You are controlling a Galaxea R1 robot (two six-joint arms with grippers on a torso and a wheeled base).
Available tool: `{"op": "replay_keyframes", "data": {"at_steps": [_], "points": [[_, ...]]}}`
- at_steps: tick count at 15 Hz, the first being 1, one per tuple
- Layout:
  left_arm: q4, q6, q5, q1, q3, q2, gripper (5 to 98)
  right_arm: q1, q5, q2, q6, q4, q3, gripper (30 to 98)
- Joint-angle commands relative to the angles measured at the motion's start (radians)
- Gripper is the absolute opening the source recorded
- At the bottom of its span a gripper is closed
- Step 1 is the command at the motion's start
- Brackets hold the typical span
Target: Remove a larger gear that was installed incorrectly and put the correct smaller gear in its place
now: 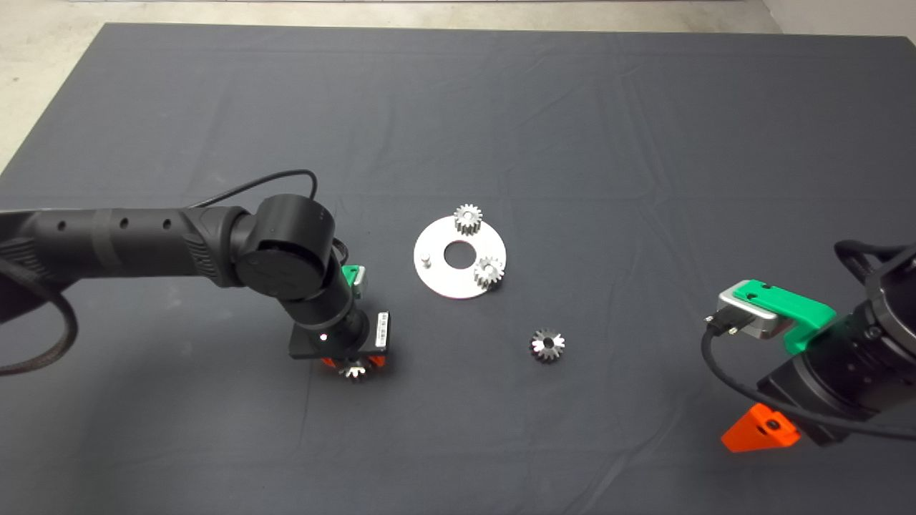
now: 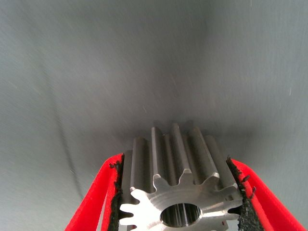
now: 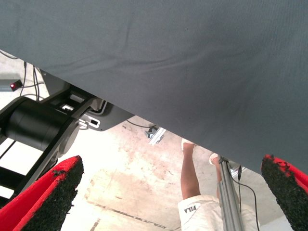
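- Holding the smaller gear (image 2: pixel 180 190) clamped between its red fingers (image 2: pixel 94 202), the left gripper (image 1: pixel 353 366) hangs low over the dark mat (image 1: pixel 215 93), left of the round plate (image 1: pixel 440 275) — by my reading, the replacement step, with fitting onto the bare peg due next.
- Plate: flat bright metal, one bare peg (image 1: pixel 424 258), two pale toothed gears (image 1: pixel 468 219).
- The larger gear (image 1: pixel 547 345) lies on cloth, near and right of the plate.
- The right gripper (image 3: pixel 168 192) waits spread wide at the near right edge.

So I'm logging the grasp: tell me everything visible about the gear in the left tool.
The smaller gear is bright steel with a flat silver face, a round bore and long straight teeth. The left tool is shut on it, black pads pressing opposite toothed sides. In the head view it peeks from under the wrist, low over the mat, off the plate.
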Motion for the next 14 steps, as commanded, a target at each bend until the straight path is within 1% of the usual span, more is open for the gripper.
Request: {"op": "replay_keyframes", "data": {"at_steps": [1,4,7,8,9,10,11,12,14], "points": [[0.001,0.003,0.0,-0.022,0.012,-0.001,44.9,0.016,-0.09,0.001,-0.002,0.034,0.002,97.6],[-0.001,0.003,-0.002,-0.022,0.017,0.002,44.9,0.016,-0.09,0.003,-0.002,0.034,0.002,97.6],[-0.001,0.003,-0.006,-0.022,0.017,-0.006,47.0,0.016,-0.09,0.002,-0.002,0.034,0.002,97.6],[-0.001,0.001,-0.008,-0.028,0.02,0.0,47.4,0.016,-0.09,0.003,-0.002,0.032,0.002,97.6],[-0.002,0.001,-0.009,-0.03,0.02,-0.003,49.5,0.016,-0.09,0.003,-0.002,0.034,0.001,97.6],[-0.002,0.0,-0.009,-0.03,0.02,-0.008,49.4,0.016,-0.09,0.001,-0.002,0.034,0.001,97.6],[-0.002,0.0,-0.008,-0.03,0.023,0.002,49.8,0.016,-0.09,0.002,-0.002,0.033,0.001,97.6],[-0.002,-0.001,-0.005,-0.031,0.028,0.0,52.4,0.016,-0.09,0.003,-0.002,0.033,0.001,97.6],[-0.006,-0.005,0.001,-0.033,0.037,-0.011,53.5,0.016,-0.09,0.003,-0.002,0.032,0.001,97.6]]}}
